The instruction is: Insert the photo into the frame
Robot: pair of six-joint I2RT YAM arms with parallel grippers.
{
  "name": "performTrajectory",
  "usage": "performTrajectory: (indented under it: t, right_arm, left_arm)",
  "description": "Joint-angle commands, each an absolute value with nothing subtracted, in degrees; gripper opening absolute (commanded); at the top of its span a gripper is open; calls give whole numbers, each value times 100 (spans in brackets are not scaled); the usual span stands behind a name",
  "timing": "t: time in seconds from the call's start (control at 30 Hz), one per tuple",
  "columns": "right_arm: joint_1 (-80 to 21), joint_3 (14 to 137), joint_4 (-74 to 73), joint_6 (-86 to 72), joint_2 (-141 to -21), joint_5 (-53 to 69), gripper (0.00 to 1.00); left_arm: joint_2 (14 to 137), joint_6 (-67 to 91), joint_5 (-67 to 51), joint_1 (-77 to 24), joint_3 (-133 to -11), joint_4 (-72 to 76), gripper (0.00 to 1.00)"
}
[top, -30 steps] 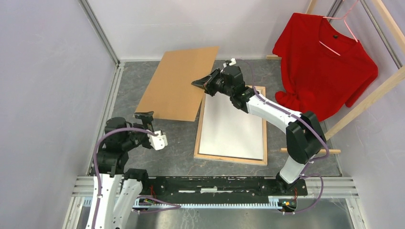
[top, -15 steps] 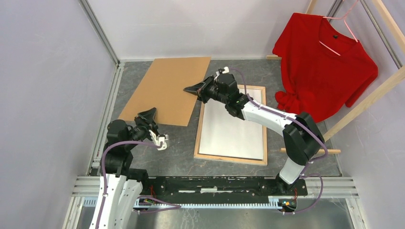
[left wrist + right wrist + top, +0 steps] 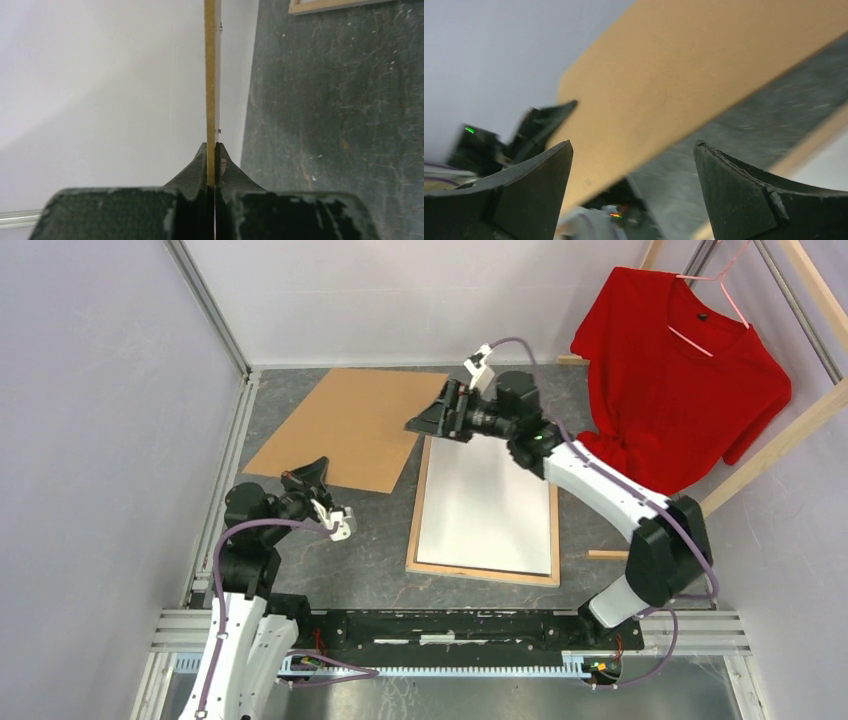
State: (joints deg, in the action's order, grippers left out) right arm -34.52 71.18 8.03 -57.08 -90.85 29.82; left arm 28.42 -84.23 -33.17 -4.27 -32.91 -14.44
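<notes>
Left gripper [image 3: 316, 472] now pinches the near edge of the brown hardboard sheet [image 3: 340, 425]; a second ago it stood spread, clear of the sheet. Right gripper [image 3: 422, 423] has let go and is spread wide, holding nothing. The sheet has slid left and is held in the air beside the frame [image 3: 483, 573], no longer over its corner. Inside the frame, the photo [image 3: 487, 505] lies white side up. Only the left wrist view shows the sheet's thin edge clamped between the pads [image 3: 200, 165].
</notes>
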Motion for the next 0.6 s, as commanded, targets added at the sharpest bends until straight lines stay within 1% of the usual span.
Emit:
performTrajectory:
  t: [0.0, 0.03, 0.07, 0.17, 0.2, 0.3, 0.47, 0.57]
  right_arm:
    - [-3083, 7458, -680, -1692, -8189, 3521, 98]
    - [-3095, 7383, -970, -859, -7933, 3098, 98]
    - [-3099, 7126, -833, -400, -7686, 2754, 98]
    - [-3092, 6026, -27, 1107, -6822, 2557, 98]
    - [-3094, 5755, 304, 1602, -6605, 2646, 98]
    - [-3109, 5389, 415, 2651, -6328, 3265, 98]
    - [-3276, 5365, 635, 3391, -6332, 3893, 98]
    - [-3676, 5306, 708, 3931, -6310, 3955, 98]
  left_arm:
    - [2986, -7549, -3413, -427, -4124, -1066, 2]
    - [3055, -7424, -3445, -425, -4330, -1312, 2]
    - [3122, -7392, -3489, -427, -4502, -1666, 2]
    - [3157, -7468, -3737, -423, -4813, -2303, 2]
    - [3147, -7559, -3845, -422, -4889, -2541, 2]
    - [3201, -7813, -4140, -428, -5187, -3296, 2]
    - [3306, -8030, -4428, -425, -5678, -4059, 2]
    - [3288, -8110, -4525, -424, -5728, -4152, 2]
